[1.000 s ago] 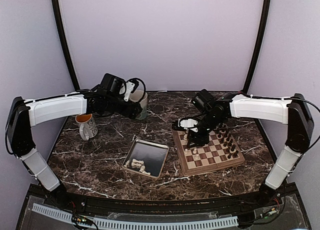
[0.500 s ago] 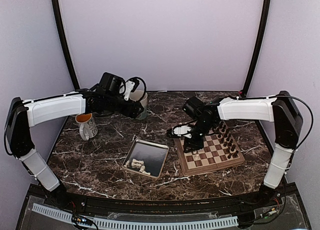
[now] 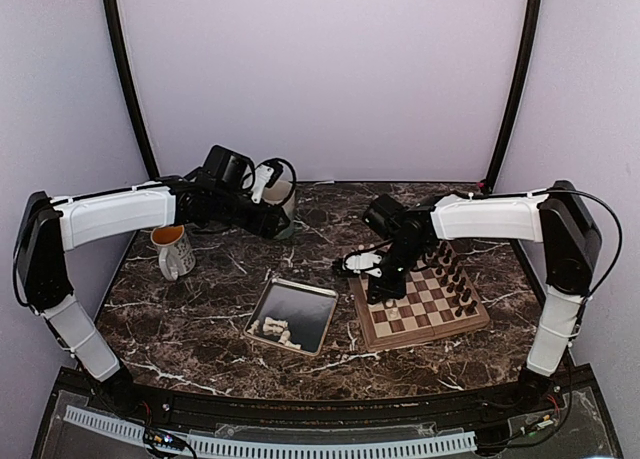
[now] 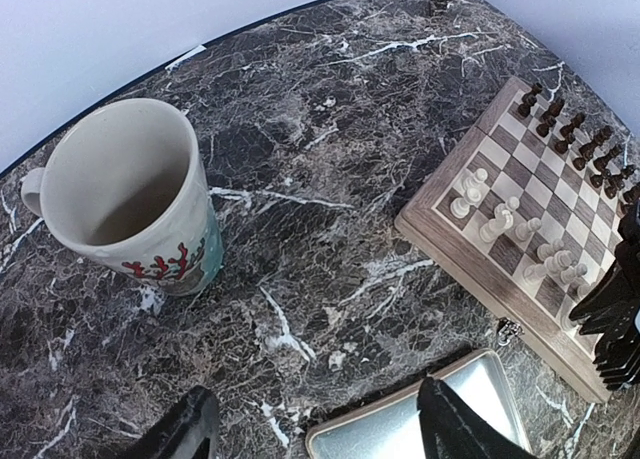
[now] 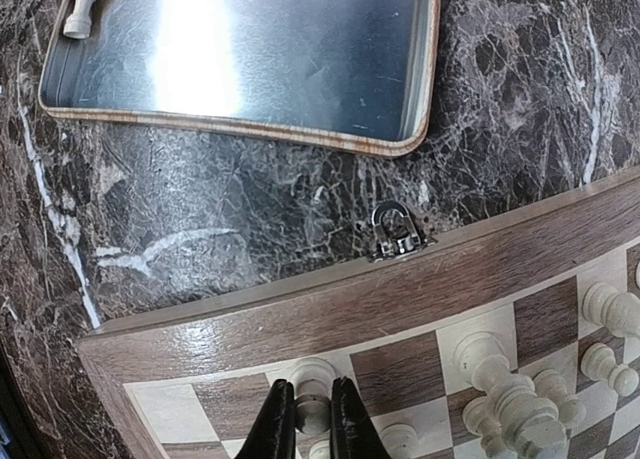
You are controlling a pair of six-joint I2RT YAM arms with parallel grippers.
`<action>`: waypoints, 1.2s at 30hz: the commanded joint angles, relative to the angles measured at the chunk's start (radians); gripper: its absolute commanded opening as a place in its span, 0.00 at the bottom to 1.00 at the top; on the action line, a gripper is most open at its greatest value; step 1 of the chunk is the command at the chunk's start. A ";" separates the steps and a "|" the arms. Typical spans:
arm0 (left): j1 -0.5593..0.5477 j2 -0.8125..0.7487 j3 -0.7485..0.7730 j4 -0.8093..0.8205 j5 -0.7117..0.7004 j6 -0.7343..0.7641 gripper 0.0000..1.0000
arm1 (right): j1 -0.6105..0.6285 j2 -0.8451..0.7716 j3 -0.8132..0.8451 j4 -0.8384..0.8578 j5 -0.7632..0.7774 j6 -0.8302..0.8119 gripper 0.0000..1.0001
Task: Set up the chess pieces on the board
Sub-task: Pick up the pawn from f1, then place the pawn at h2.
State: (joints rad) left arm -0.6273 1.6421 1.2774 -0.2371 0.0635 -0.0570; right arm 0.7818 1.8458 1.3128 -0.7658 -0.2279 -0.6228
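We note the right gripper [image 5: 311,434] pinched on a cream chess piece [image 5: 311,411], bottom centre of its wrist view, at the board [image 3: 402,321] edge row. The board sits right of centre. Left gripper [image 4: 318,429] fingers stand wide, nothing between, near a mug [image 4: 130,194]. More cream pieces [image 3: 276,328] lie in the tray [image 3: 312,307], lower centre.

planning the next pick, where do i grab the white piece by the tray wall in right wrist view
Grip the white piece at its slim middle from straight above: it lies on its side beside the tray wall, which likely blocks a sideways approach.
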 commanded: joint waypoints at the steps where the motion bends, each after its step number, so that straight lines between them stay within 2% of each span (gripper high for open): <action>1: -0.003 -0.001 0.033 -0.031 0.024 -0.012 0.70 | 0.008 -0.064 0.018 -0.026 -0.024 0.008 0.09; 7: -0.003 -0.006 0.036 -0.040 0.009 0.002 0.69 | 0.011 -0.179 -0.021 -0.055 -0.055 -0.007 0.09; 15: -0.002 -0.010 0.048 -0.062 -0.049 0.054 0.69 | 0.014 -0.328 -0.151 -0.079 -0.033 -0.025 0.09; 19: -0.002 -0.012 0.043 -0.063 -0.046 0.060 0.69 | 0.018 -0.388 -0.232 -0.097 -0.078 -0.051 0.10; 26: -0.002 0.000 0.048 -0.070 -0.021 0.064 0.69 | 0.051 -0.383 -0.299 -0.058 0.002 -0.046 0.10; 36: -0.002 0.012 0.055 -0.080 0.001 0.069 0.68 | 0.053 -0.352 -0.326 0.048 0.038 -0.029 0.10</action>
State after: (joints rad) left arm -0.6273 1.6558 1.3064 -0.2939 0.0463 -0.0032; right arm 0.8265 1.4765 0.9997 -0.7837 -0.2100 -0.6605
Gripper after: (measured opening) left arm 0.685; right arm 0.105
